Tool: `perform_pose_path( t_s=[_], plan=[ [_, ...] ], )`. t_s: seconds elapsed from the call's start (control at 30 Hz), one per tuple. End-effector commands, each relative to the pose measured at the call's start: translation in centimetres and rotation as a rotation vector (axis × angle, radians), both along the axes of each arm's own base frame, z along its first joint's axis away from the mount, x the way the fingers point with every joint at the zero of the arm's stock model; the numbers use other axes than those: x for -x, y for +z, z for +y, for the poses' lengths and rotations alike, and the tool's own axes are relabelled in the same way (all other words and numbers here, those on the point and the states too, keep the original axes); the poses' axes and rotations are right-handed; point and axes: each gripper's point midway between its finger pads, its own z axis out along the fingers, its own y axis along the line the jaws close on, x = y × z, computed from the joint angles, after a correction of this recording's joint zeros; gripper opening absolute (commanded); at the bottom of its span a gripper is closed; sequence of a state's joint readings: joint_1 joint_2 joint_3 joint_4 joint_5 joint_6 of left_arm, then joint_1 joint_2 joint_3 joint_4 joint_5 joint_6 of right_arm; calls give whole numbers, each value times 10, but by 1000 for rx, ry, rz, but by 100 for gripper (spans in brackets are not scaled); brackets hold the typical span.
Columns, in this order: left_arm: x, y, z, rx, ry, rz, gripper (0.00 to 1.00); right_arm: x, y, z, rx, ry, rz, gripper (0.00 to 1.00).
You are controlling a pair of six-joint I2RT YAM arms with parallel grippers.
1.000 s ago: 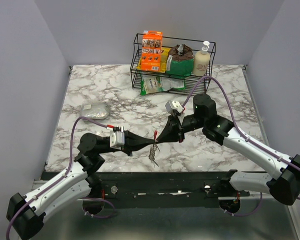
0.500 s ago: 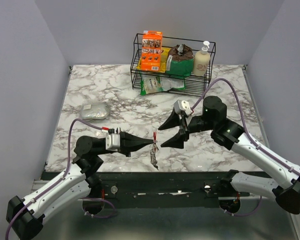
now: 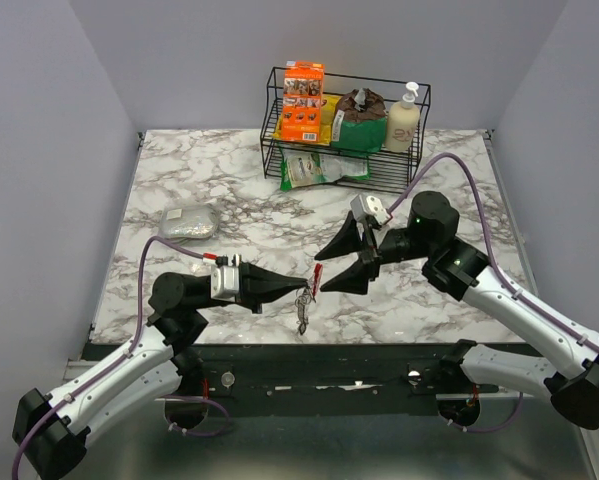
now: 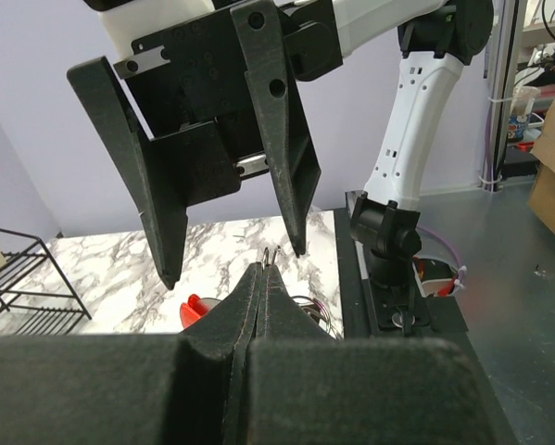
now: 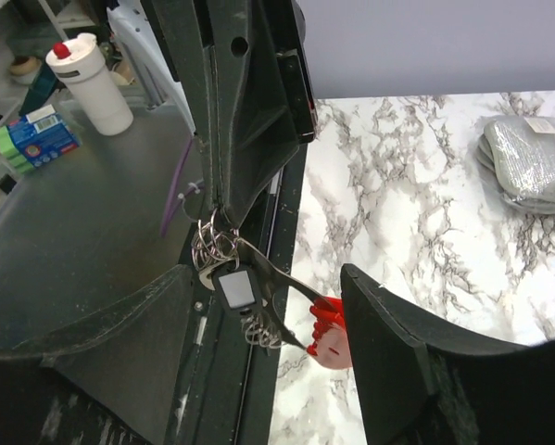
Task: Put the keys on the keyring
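Five items sit in the wire basket (image 3: 272,110) at the back of the table (image 3: 229,180). On its top shelf: orange box (image 3: 303,102) at the left end with a yellow bag behind it, green bag (image 3: 359,122) with a dark top in the middle, pump bottle (image 3: 403,120) at the right end. On its lower level: a green-and-white packet (image 3: 324,168), lying flat and poking out the front. Silver pouch (image 3: 188,222) lies on the marble in front of the basket and off to its left, well apart from it.

Keys (image 3: 303,310) are well in front of the basket, at the near table edge, hanging in the air off the keyring (image 5: 208,248). Left gripper (image 3: 301,287) has its fingers pressed together, pinching the keyring at its tip, with the bunch dangling below. A small dark fob (image 5: 233,288) and a red tag (image 5: 328,334) hang in the same bunch. Cannot tell how many keys there are, or which ones are already threaded on.

Right gripper (image 3: 320,274) is spread wide, holds nothing, and points at the bunch from the right side. Its two fingers stand either side of the red tag, and touch cannot be judged. The left wrist view shows the spread fingers (image 4: 282,139) just beyond the closed left tip. Nothing lies on the table between the basket and the grippers; the black cone of the left gripper hides part of the keyring in the top view.
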State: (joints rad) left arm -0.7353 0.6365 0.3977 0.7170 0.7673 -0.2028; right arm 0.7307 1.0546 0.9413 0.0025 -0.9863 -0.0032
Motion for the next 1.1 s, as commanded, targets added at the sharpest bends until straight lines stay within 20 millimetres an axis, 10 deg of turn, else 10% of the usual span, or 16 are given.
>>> perform_pose_path(
  t_s=[0.0,1.07],
  plan=[
    [1,16,3,49,13,-33,0,9,14,-1,-47,48,-1,70],
    [2,21,4,69,12,-21,0,14,1,16,-26,106,84,35]
  ],
)
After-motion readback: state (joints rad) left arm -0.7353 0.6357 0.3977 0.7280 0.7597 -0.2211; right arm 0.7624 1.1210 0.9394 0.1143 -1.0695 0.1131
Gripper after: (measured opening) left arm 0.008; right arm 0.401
